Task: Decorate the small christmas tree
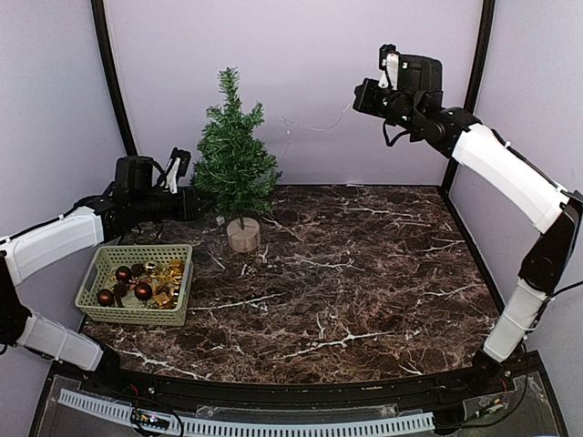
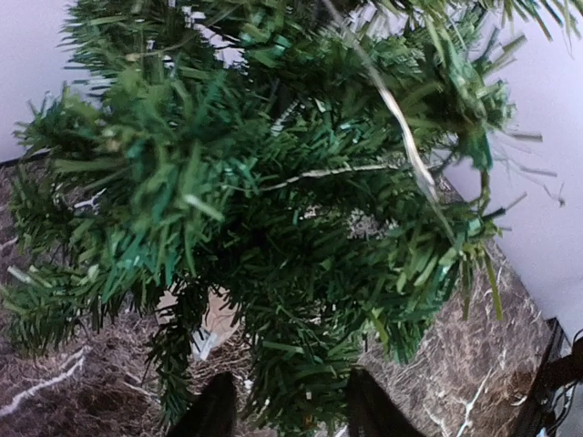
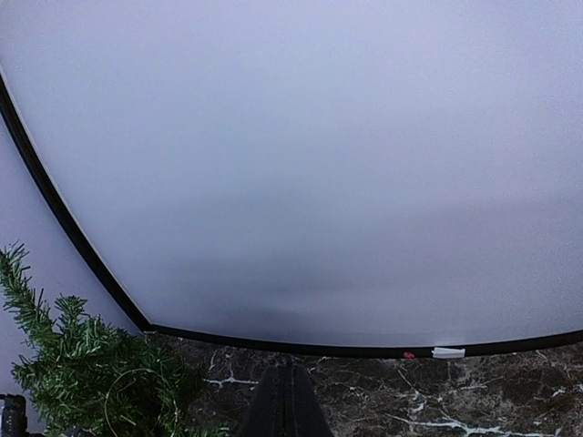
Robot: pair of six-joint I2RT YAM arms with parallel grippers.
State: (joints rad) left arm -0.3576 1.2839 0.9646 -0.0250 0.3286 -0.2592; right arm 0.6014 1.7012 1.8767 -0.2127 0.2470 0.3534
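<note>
Table: a dark brown marble-patterned tabletop (image 1: 364, 273) with white veins, carrying everything below.
My right arm (image 1: 510, 177): white and black, rising from the near right corner, bent at the elbow, its wrist held high near the back wall, well clear of the table.
My left arm (image 1: 55, 241): reaching in low from the left, forearm about level, wrist pointed at the tree's lower branches.
Tree: the small christmas tree (image 1: 235, 164), dark green and bristly, stands upright on its round pale wooden stump at the back left of the table, just behind the basket.
Basket: a pale green plastic mesh basket (image 1: 100, 273) near the left edge, below my left forearm.
My left pincer (image 2: 287, 410): fingers spread, with the tips of the lower needles in the gap; I cannot tell whether they touch.
My right pincer (image 3: 287, 401): fingers pressed together, pinching the end of a thin light wire, pointing at the bare wall.
Ornaments: dark red balls and gold trinkets (image 1: 143, 291) heaped in the basket.
</note>
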